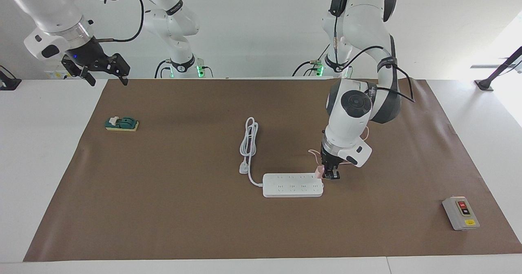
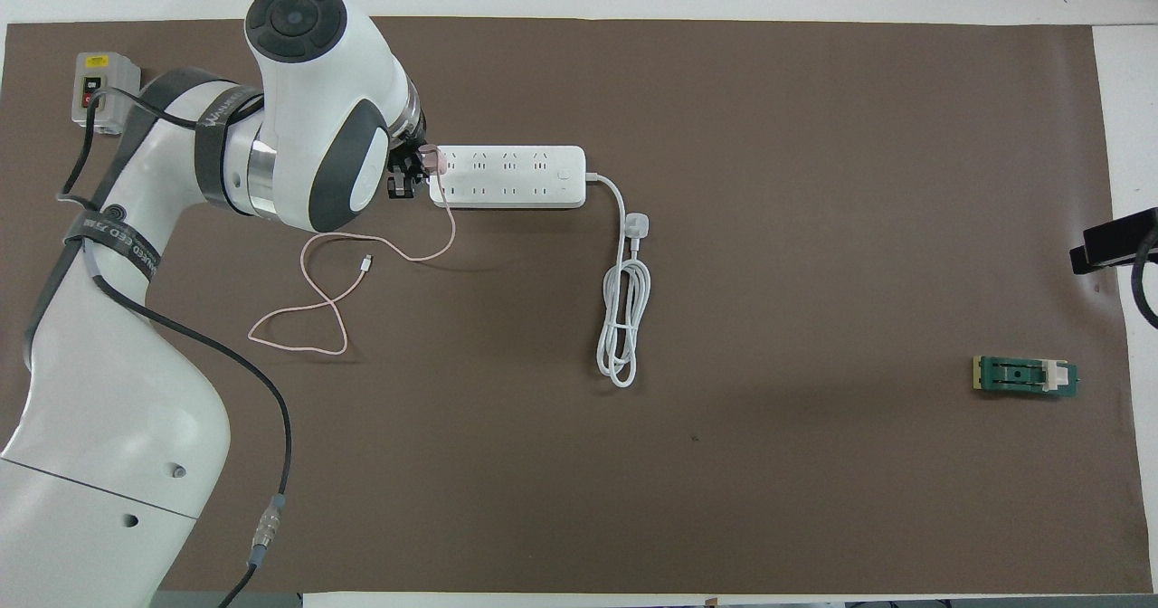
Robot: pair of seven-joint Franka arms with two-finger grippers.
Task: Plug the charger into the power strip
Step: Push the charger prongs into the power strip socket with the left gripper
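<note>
Overhead view alone shows the pink cable (image 2: 339, 296) looping. 1 charger (image 1: 319, 170) on 1 power strip (image 1: 293, 185), at centre frame; left gripper (image 1: 331, 176) grip unclear. Right gripper (image 1: 107, 75) spread, upper left.

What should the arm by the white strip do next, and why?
Probably ease the charger straight down into the end socket. The left gripper holds it at the power strip's end toward the left arm, and it seems to sit on top, maybe not fully seated. The right gripper waits, raised.
</note>
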